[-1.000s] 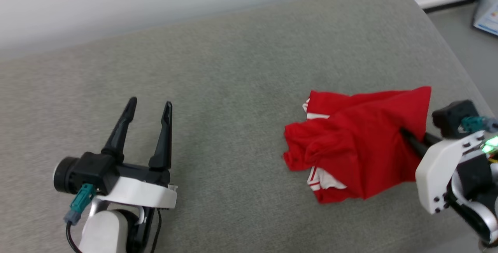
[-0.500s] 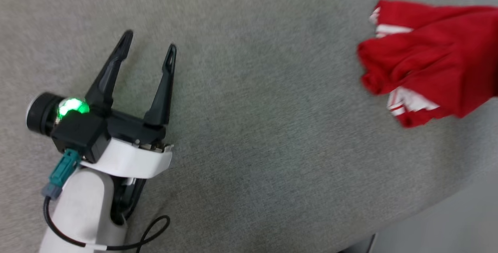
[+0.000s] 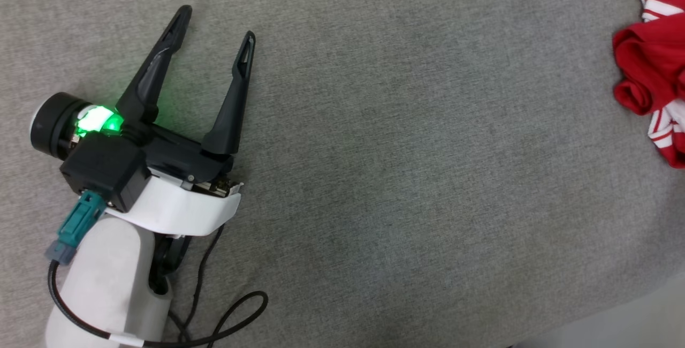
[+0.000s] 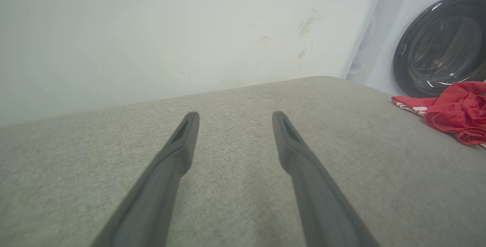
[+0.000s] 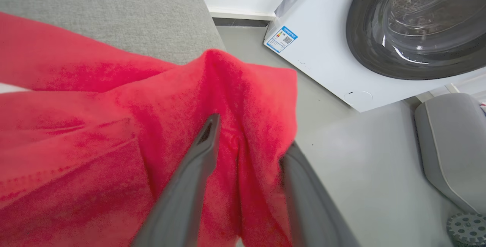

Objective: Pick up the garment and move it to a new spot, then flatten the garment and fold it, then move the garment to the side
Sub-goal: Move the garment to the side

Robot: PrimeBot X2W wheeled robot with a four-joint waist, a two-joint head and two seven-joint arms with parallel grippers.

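My left gripper (image 3: 217,24) hangs spread wide and empty over the grey cushion (image 3: 401,176). My right gripper (image 5: 250,135) has its fingers parted, with a fold of the shirt (image 5: 95,133) between them and cloth hiding one tip. The shirt lies bunched at the cushion's right edge, with a washer (image 5: 322,49) just beyond it on the floor (image 5: 360,163).

Garment (image 3: 647,64) half off the head view's right edge, one tip of the right gripper (image 5: 250,136) behind cloth, washer label (image 5: 281,38) illegibly small.
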